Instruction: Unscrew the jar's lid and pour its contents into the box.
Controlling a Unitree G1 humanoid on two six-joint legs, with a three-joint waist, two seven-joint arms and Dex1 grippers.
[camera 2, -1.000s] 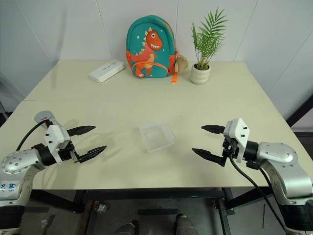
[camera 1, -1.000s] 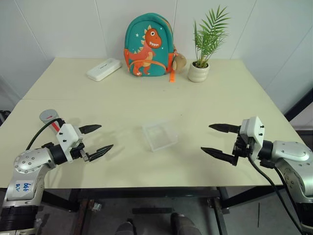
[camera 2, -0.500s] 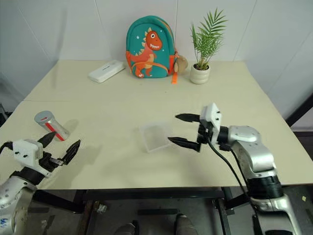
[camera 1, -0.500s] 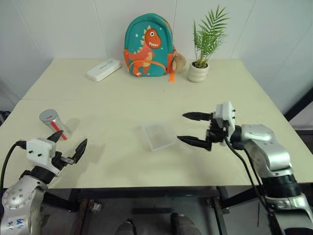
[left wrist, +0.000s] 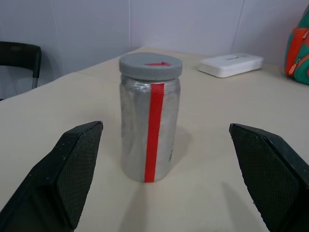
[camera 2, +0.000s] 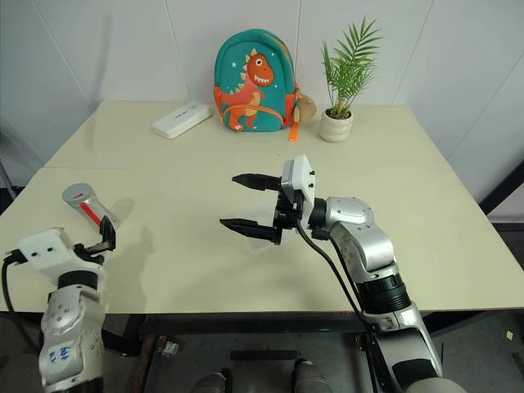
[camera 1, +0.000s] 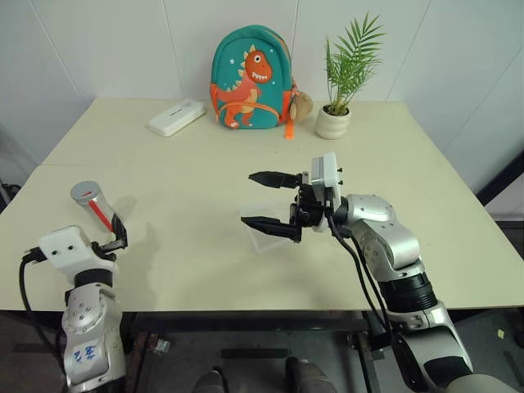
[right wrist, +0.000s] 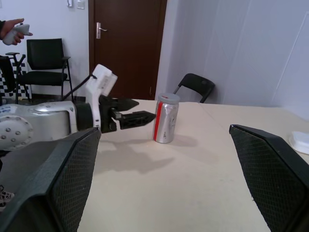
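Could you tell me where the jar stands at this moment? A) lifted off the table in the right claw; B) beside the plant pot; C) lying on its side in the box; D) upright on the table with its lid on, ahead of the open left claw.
D: the jar stands upright on the table, lid on, ahead of the open left claw, untouched.

Silver-grey arms with black cables end in white wrist blocks and black, pointed two-fingered grippers.
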